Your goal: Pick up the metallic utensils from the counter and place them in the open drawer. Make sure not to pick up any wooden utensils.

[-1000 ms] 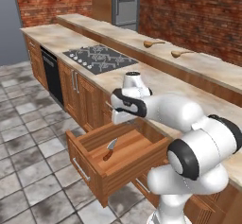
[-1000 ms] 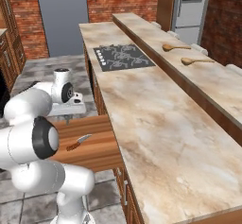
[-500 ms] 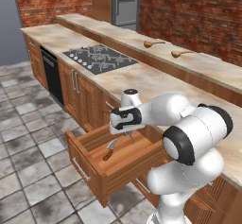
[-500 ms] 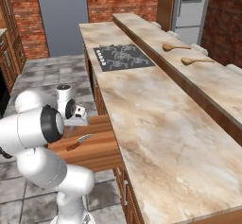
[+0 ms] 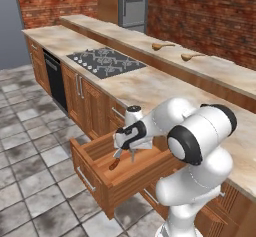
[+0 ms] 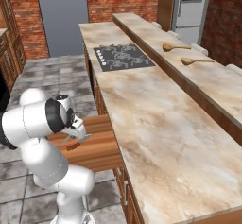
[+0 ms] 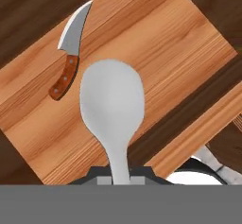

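In the hand view, the knife lies flat on the drawer floor at the left, with its silver blade pointing up the picture and its brown handle pointing down. It is already put away. Just to the right of it, and apart from it, the silver spoon hangs over the wood with its round bowl out in front. Its thin handle runs back down between the jaws, which are squeezed almost shut on it. So the spoon is held, and it is above the inside of the drawer, not above the rim.

In the left base view, the gripper is low inside the open drawer, with the knife lying down and to the left of it.

The step now looks like letting the spoon go. To do it well, I think the hand should come a little lower first, so the spoon does not bounce. It should keep the spoon clear of the knife and away from the drawer walls. Then the jaws should open gently, and the hand should lift straight up so it does not drag the spoon out.

Far to the right, on the high shelf behind the counter, the two wooden spoons should stay where they are.
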